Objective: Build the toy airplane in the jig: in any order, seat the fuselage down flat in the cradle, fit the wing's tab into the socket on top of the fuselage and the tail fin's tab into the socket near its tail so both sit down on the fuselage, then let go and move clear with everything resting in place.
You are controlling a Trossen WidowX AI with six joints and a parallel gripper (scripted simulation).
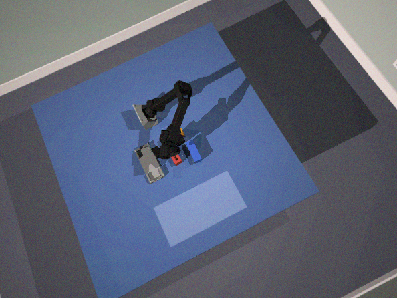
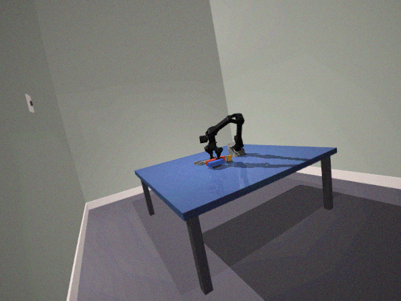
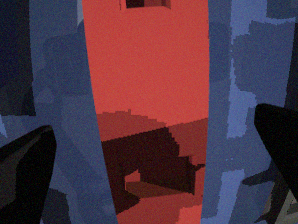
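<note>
The red fuselage point(image 1: 176, 160) point(image 2: 223, 158) point(image 3: 149, 63) lies flat on the blue table, right of the grey jig point(image 1: 150, 164) point(image 2: 200, 162). In the wrist view it fills the middle, with two dark rectangular sockets in its top. My gripper point(image 1: 168, 154) point(image 2: 215, 156) point(image 3: 157, 125) is open and low over the fuselage, with one black finger on each side of it and not touching. The blue wing point(image 1: 194, 150) point(image 2: 216, 164) lies just right of the fuselage. The small yellow tail fin point(image 1: 182, 131) point(image 2: 229, 157) stands behind them, partly hidden by the arm.
The arm's grey base plate point(image 1: 144, 117) point(image 2: 238, 152) sits behind the jig. A pale rectangle point(image 1: 200, 207) is marked on the table point(image 1: 83, 133) toward the front. The table edges are far from the parts.
</note>
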